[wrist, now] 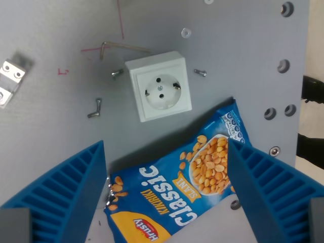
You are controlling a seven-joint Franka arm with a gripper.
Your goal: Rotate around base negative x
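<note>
A blue bag of peanuts (187,187), printed "Classic", lies flat on the grey plate between my two blue ribbed fingers (66,197). My gripper (167,192) is open, its jaws wide apart on either side of the bag, and I cannot tell whether they touch it. The bag's lower end runs out of the picture at the bottom edge.
A white wall socket (159,92) is fixed to the plate just beyond the bag. Loose screws (95,108) and an Allen key (124,46) lie around it. A metal bracket (11,78) sits at the wrist view's left. The plate's edge with holes (283,66) runs down the right.
</note>
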